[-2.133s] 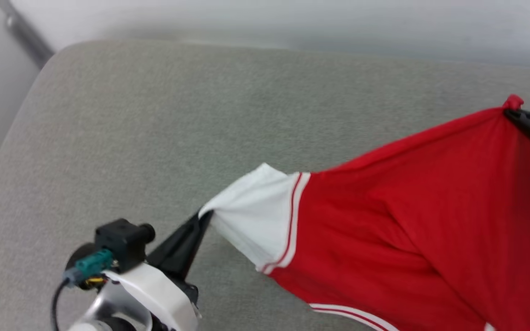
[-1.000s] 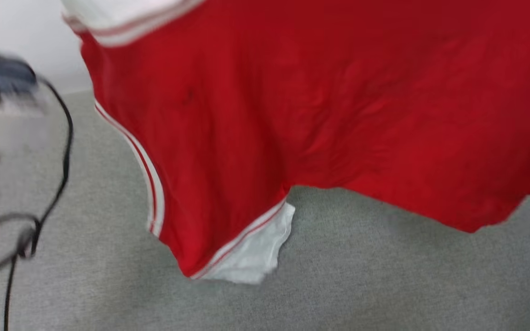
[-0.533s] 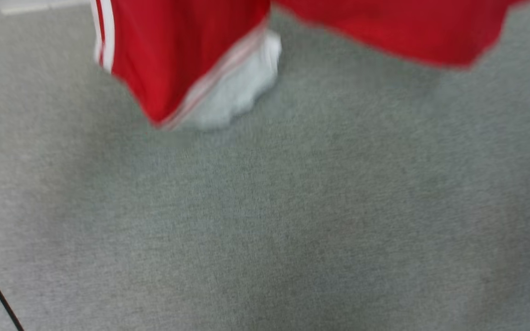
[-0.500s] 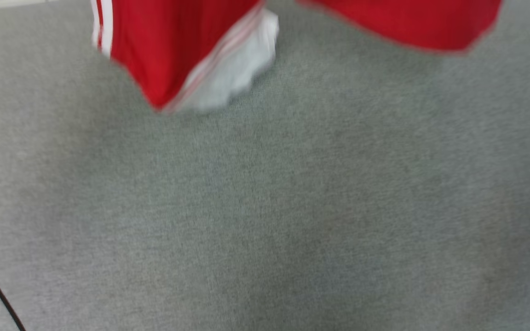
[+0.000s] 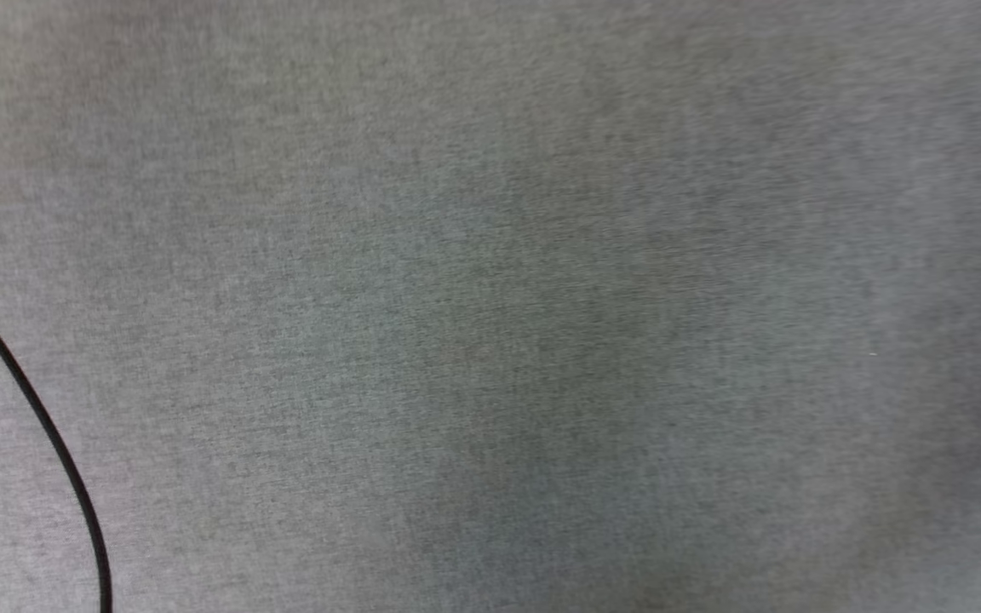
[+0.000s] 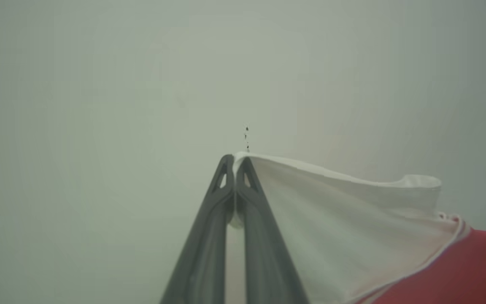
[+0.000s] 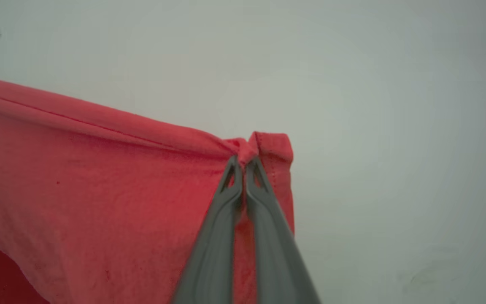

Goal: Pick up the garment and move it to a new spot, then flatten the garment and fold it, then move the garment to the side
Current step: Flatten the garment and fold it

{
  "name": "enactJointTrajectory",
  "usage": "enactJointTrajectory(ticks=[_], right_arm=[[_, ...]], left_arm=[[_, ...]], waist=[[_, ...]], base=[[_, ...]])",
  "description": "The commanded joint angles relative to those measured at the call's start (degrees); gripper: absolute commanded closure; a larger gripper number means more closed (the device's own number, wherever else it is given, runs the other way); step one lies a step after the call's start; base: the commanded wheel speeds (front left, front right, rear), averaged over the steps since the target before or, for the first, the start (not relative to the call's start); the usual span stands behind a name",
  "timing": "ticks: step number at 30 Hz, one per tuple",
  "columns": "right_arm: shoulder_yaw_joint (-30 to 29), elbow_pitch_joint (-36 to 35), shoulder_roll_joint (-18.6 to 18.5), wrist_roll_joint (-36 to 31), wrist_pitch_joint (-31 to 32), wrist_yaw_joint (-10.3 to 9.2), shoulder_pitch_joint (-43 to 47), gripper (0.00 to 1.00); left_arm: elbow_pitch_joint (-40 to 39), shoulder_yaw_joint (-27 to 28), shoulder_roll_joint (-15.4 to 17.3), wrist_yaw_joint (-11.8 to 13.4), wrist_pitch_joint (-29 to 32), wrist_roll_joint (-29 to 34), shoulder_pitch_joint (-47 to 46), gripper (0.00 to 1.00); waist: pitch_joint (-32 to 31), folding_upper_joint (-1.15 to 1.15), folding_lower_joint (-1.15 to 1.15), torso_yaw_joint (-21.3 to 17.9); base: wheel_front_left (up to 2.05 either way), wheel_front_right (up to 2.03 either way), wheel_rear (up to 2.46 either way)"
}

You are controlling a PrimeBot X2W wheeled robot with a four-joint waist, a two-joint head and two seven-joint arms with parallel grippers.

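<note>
In the left wrist view my left gripper (image 6: 235, 159) is shut on the edge of the garment's white sleeve (image 6: 336, 215), which stretches away to the right towards the red body (image 6: 471, 270). The right wrist view has my right gripper (image 7: 243, 162) shut on a bunched corner of the garment (image 7: 99, 190), with the red cloth spreading taut to the left. Both grips are held up in front of a pale plain wall. The lettering and number are hidden.
The head view looks down on a grey fabric surface (image 5: 542, 298). A thin black cable (image 5: 48, 434) curves across its lower left corner.
The garment's hanging red hem and white sleeve have gone out of the head view's top. The whole picture has shifted, so the camera moved too. The cable sits further into the picture.
</note>
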Motion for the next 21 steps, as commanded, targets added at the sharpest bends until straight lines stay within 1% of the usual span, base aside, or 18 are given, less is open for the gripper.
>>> enactJointTrajectory(ticks=[1,6,9,12,13,14,15,18,21], right_arm=[[0.14,1.41,0.12,-0.52,-0.88,-0.1,-0.44,1.0],[1.55,9.42,1.07,-1.59,-5.7,-0.1,0.08,1.0],[4.36,13.13,2.31,-0.66,-7.8,-0.09,3.01,1.0],[6.61,15.76,3.3,1.29,-9.96,-0.08,6.59,1.0],[7.6,16.35,3.69,1.89,-10.54,-0.08,8.06,1.0],[9.91,17.3,3.81,2.73,-11.47,-0.08,11.35,1.0],[9.91,17.3,3.81,2.73,-11.47,-0.08,11.35,1.0],[12.17,18.28,3.51,4.9,-12.45,-0.08,16.05,1.0],[15.21,18.24,3.24,7.07,-12.86,-0.07,20.94,1.0]], left_arm=[[1.1,-0.01,0.08,-0.02,-0.98,0.3,-0.07,1.0],[7.07,-1.22,-1.88,-1.28,-6.01,-0.12,3.87,1.0],[9.23,-1.92,-2.96,-2.37,-8.74,-0.8,8.87,1.0],[10.71,-2.83,-3.81,-3.25,-11.4,-1.42,15.89,1.0],[10.93,-3.2,-4.22,-3.63,-12.16,-1.72,18.48,1.0],[10.81,-3.98,-4.89,-3.92,-13.46,-1.87,23.78,1.0],[10.81,-3.98,-4.89,-3.92,-13.46,-1.87,23.78,1.0],[9.55,-4.3,-6.08,-4.14,-14.79,-2.94,32.01,1.0],[7.47,-4.1,-6.89,-3.8,-15.52,-4.01,39.93,1.0]], waist=[[1.58,0.0,-0.01,1.04],[2.13,0.0,-0.01,1.96],[1.36,0.0,-0.01,2.48],[-0.21,0.0,-0.01,2.84],[-0.79,0.0,-0.01,2.99],[-2.1,0.0,-0.01,3.41],[-2.1,0.0,-0.01,3.41],[-4.31,0.0,-0.01,4.02],[-6.34,0.0,-0.01,4.81]], base=[[0.0,0.0,0.0],[0.0,0.0,0.0],[0.0,0.0,0.0],[0.0,0.0,0.0],[0.0,0.0,0.0],[0.0,0.0,0.0],[0.0,0.0,0.0],[0.0,0.0,0.0],[0.0,0.0,0.0]])
